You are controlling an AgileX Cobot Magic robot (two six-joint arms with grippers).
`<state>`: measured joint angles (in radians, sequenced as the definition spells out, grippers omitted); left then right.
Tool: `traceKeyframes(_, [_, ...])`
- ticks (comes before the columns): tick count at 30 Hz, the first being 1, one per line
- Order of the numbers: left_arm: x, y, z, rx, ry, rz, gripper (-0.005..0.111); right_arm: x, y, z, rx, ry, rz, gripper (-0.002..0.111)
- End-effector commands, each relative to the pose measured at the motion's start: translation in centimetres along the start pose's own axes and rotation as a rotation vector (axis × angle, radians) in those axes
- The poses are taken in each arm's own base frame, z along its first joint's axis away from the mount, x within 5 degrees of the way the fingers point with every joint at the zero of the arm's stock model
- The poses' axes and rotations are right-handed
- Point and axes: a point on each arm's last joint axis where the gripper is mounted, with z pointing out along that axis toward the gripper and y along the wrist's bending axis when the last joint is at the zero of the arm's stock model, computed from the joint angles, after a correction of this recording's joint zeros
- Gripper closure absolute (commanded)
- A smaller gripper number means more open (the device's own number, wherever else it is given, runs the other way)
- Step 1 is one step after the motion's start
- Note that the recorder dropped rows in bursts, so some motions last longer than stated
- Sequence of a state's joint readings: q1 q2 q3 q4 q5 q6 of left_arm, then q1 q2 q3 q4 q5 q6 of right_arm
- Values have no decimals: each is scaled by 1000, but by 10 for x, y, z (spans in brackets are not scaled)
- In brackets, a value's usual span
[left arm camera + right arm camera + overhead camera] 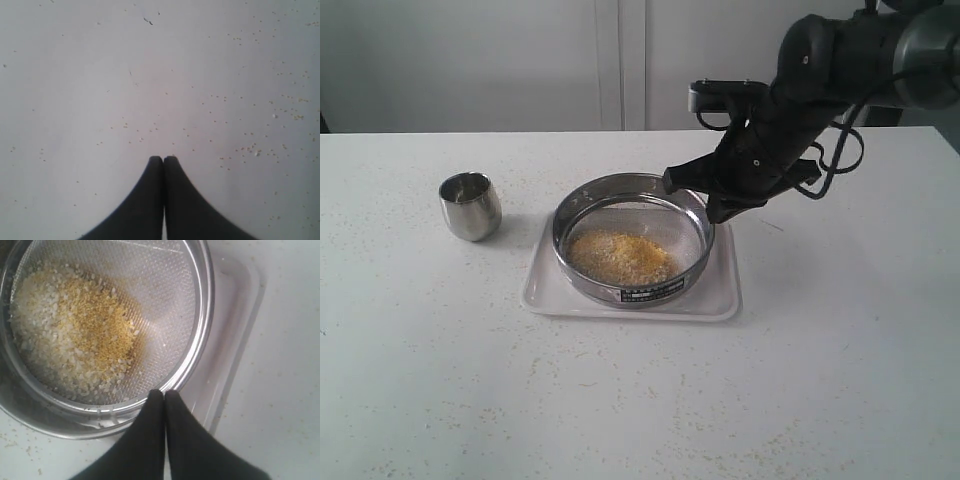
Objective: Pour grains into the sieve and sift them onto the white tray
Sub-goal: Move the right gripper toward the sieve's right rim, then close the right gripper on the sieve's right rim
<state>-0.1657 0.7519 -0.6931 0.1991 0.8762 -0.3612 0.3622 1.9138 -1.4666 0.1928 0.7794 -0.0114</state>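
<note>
Now | my right tool (164, 393), shut, empty, at sieve (595, 288) rim, two o'clock | grains (620, 258) heaped | jog gently, centred above white tray (720, 300).

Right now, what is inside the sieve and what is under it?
Inside the sieve lies a heap of grains, yellow granules mixed with whitish ones. Under it sits the white tray. Whether any grains lie on the tray beneath the mesh is hidden.

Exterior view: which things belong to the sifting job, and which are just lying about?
Belong to the job:
grains, heaped in the sieve
sieve, on the white tray
white tray

Lying about:
small steel cup, standing on the table beside the tray
loose specks scattered on the table
</note>
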Motion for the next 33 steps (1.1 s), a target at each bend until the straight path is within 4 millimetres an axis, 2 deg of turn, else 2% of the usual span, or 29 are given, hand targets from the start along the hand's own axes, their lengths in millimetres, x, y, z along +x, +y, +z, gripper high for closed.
traceKeyframes(1, [3,0,0,1,10,-6,107,-6,-2,1,104,5,12,108])
traceKeyframes(9, [3,0,0,1,10,-6,107,-14,0,7,132,37,37,108])
traceKeyframes(16, [3,0,0,1,10,-6,107,-17,-2,28,145,113,49,107])
traceKeyframes(19, [3,0,0,1,10,-6,107,-20,-3,33,146,105,87,99])
traceKeyframes(20, [3,0,0,1,10,-6,107,-21,-3,36,144,93,95,91])
traceKeyframes(22, [3,0,0,1,10,-6,107,-21,-4,41,143,84,105,83])
traceKeyframes(33, [3,0,0,1,10,-6,107,-14,-8,85,127,109,176,82])
